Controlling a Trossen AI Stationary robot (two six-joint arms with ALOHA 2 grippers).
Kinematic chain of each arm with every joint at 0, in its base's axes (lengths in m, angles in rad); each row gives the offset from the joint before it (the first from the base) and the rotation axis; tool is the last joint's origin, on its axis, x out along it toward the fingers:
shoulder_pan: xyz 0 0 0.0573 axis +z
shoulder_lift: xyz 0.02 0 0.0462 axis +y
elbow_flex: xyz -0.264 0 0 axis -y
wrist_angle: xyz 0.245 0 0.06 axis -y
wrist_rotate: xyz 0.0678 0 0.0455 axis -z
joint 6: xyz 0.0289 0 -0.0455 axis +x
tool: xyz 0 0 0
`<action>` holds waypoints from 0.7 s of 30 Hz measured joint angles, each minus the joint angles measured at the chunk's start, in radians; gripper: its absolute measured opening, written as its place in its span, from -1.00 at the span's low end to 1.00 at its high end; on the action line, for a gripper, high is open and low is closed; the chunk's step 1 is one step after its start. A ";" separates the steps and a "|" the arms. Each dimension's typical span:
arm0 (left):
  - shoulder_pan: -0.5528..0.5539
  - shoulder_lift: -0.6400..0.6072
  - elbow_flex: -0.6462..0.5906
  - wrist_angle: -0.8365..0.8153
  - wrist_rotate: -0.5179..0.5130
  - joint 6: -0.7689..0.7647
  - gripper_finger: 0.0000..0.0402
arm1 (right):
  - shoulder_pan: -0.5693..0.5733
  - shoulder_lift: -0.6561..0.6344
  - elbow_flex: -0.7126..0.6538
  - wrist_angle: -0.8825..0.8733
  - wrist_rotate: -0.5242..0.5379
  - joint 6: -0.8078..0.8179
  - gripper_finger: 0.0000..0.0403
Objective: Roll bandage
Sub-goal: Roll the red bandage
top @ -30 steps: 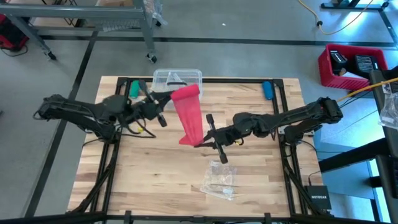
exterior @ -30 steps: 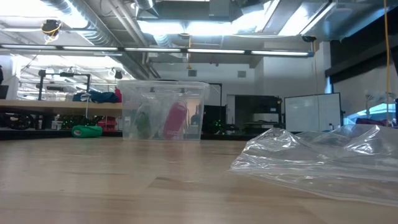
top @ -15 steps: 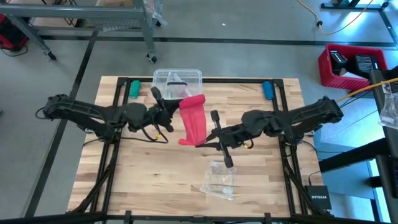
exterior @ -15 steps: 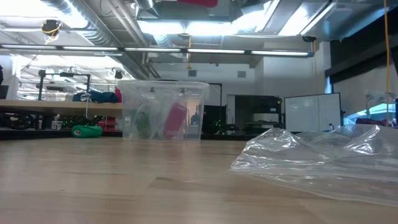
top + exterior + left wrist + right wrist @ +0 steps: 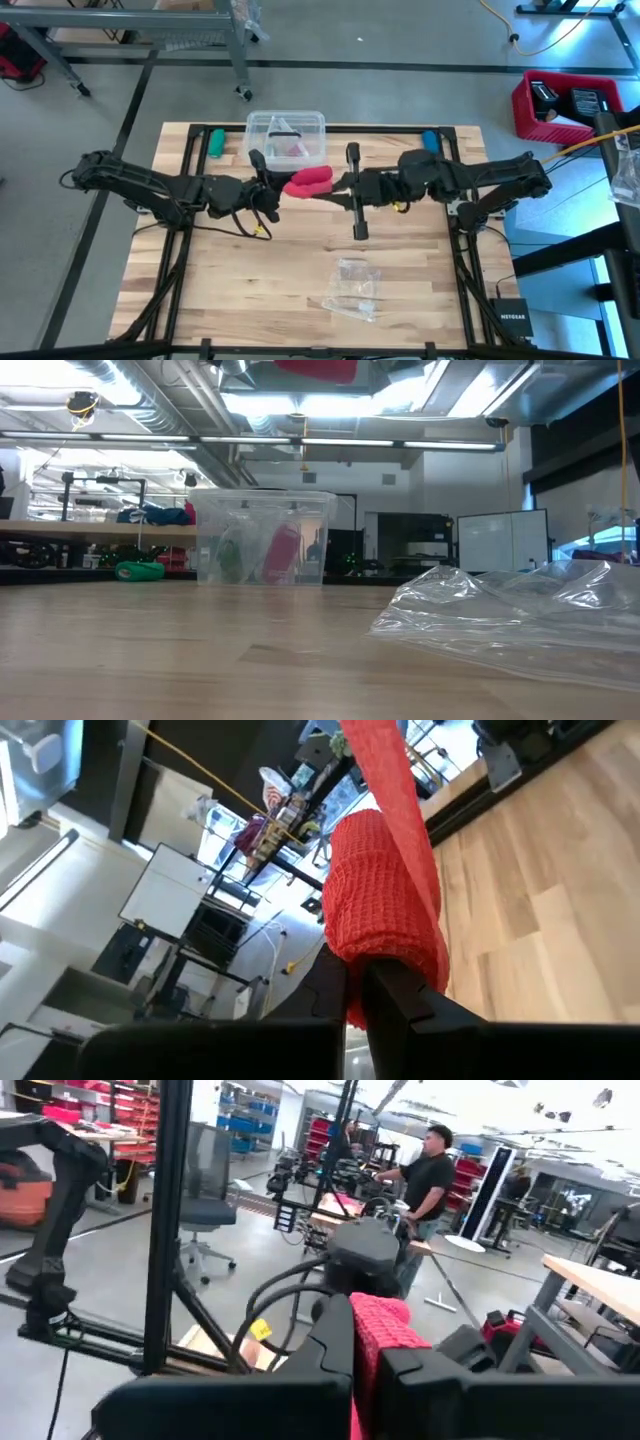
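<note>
The red-pink bandage (image 5: 308, 181) hangs in the air between my two grippers, above the middle of the table's far half. Its lower edge shows at the top of the low view (image 5: 318, 368). My left gripper (image 5: 281, 188) is shut on the bandage's left, rolled end (image 5: 385, 900). My right gripper (image 5: 335, 183) is shut on the bandage's right end (image 5: 388, 1325). The two grippers face each other, close together. My left gripper pinches the thick rolled end (image 5: 372, 952) between its two fingers, coming level from the table's left. The roll is lifted clear, and a flat strip (image 5: 385, 770) runs from it toward the other arm. My right gripper pinches the strip's other end (image 5: 382, 1338) between its two fingers, coming level from the table's right. That end is clear of the table; how many layers it holds, I cannot tell.
A clear plastic box (image 5: 286, 138) stands at the far edge, just behind the grippers. A crumpled clear wrapper (image 5: 352, 290) lies near the front. A green object (image 5: 215, 143) and a blue one (image 5: 430, 145) lie at the far corners.
My right gripper has risen and gone toward the far edge, carrying the bandage's lower end up with it. My left gripper has sunk a little and moved toward the right. The bandage, which sloped down toward the near side, now spans short between them, sloping up to my right gripper.
</note>
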 joint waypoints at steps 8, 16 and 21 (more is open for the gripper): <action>0.012 -0.062 0.000 0.016 -0.049 -0.004 -0.98 | 0.047 0.000 0.002 -0.151 -0.076 0.000 -1.00; -0.005 -0.205 -0.001 0.102 -0.062 -0.034 -0.96 | 0.084 0.003 -0.134 -0.323 0.035 0.022 -1.00; -0.019 -0.279 -0.001 0.105 -0.062 -0.118 -0.94 | 0.027 0.002 -0.337 -0.134 0.078 0.031 -1.00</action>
